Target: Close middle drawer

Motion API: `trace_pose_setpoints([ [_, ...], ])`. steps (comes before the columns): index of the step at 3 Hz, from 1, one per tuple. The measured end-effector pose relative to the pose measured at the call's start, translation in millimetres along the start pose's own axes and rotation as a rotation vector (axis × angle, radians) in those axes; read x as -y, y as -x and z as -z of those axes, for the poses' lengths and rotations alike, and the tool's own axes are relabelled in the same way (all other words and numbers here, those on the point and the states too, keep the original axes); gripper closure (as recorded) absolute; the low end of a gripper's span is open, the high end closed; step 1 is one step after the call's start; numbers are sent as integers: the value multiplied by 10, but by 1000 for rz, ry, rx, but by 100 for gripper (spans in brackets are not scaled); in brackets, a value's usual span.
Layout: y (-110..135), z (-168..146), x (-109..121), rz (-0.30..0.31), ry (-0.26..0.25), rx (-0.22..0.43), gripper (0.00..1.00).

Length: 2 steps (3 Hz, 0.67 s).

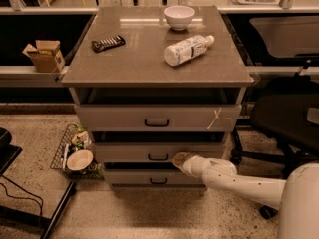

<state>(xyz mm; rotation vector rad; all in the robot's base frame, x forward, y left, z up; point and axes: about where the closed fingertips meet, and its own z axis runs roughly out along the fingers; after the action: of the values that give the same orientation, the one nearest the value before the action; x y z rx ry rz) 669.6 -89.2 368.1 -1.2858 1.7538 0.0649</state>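
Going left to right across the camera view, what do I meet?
Cardboard box → dark snack bar → handle of the middle drawer → gripper, at that drawer's front just right of the handle → office chair.

Speckled floor [35,128], black office chair [285,114], dim warm light

Three drawers were counted: top drawer [119,117], middle drawer [124,152], lowest drawer [129,177]. Two bowls stood, the desk bowl [179,17] and the low bowl [79,160]; one bottle [188,49]. One pincer [180,159] sat at three o'clock from the middle handle [158,157].
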Motion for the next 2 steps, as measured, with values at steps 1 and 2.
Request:
trace_pose_setpoints([
  [1, 13, 9, -16, 3, 7, -3, 100],
  [2, 118, 111, -126, 17, 54, -23, 100],
])
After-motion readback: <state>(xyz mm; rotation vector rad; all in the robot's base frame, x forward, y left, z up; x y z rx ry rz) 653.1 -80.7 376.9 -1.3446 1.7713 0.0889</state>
